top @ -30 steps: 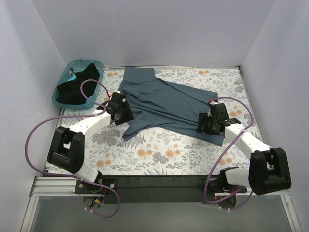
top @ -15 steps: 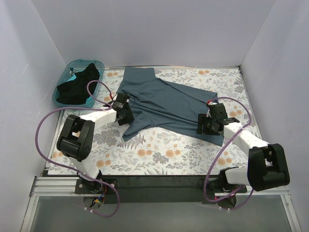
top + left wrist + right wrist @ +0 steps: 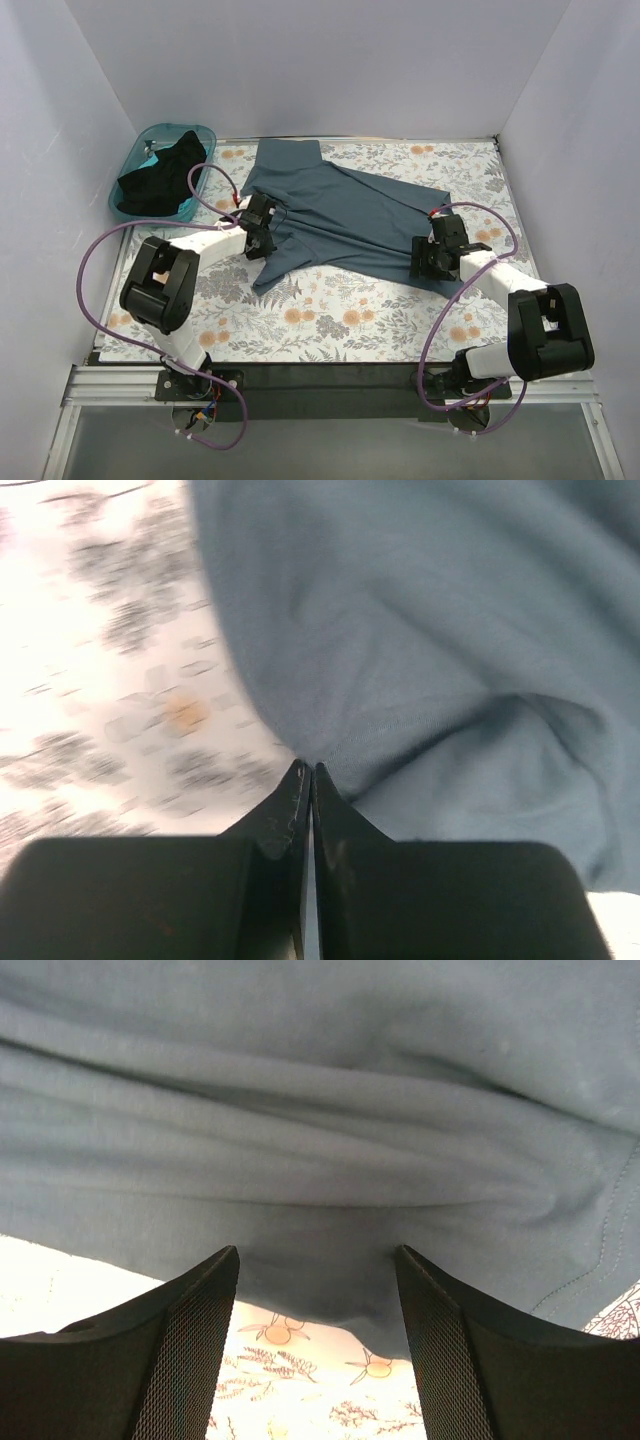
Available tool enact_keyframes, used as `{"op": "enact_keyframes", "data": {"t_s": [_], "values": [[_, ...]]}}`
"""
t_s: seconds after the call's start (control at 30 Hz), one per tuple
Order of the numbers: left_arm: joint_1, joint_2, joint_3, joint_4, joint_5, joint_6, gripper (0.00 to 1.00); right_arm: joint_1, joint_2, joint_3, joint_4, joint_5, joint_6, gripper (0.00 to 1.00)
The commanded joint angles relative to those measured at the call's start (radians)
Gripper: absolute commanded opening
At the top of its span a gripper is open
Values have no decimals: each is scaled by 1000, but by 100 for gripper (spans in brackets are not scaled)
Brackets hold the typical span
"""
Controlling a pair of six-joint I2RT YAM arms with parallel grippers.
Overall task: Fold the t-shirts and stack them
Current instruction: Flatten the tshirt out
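White-shelled arms stand on the near side of the blue-grey shirt [image 3: 340, 215], which lies spread and creased on the floral table [image 3: 340, 325].

1. Left arm: reaches forward and to the right, forearm low and nearly level, and meets the shirt's near-left edge. The left gripper [image 3: 307, 780] has its fingers pressed together at that edge, where creases in the cloth run toward the tips. Whether cloth is caught between them cannot be told.
2. Right arm: elbow folded, forearm angled left toward the shirt's near-right corner. The right gripper [image 3: 315, 1260] is spread, its fingers either side of the hem just above the cloth, gripping nothing.
3. Far left of the shirt: a black shirt [image 3: 160, 180] is heaped in a teal basket [image 3: 128, 165].
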State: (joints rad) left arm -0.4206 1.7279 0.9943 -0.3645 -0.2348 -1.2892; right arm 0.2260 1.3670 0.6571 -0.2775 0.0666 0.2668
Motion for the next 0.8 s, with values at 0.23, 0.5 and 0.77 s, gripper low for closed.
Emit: {"op": "enact_keyframes", "data": {"t_s": [0.23, 0.5, 0.77], "values": [[17, -250, 118, -292, -343, 214, 0, -43, 37, -42, -51, 116, 14, 61], [31, -197, 219, -271, -408, 297, 0, -62, 57, -8, -65, 179, 25, 63], [29, -154, 382, -255, -371, 353, 0, -66, 93, 45, -72, 180, 11, 64]]}}
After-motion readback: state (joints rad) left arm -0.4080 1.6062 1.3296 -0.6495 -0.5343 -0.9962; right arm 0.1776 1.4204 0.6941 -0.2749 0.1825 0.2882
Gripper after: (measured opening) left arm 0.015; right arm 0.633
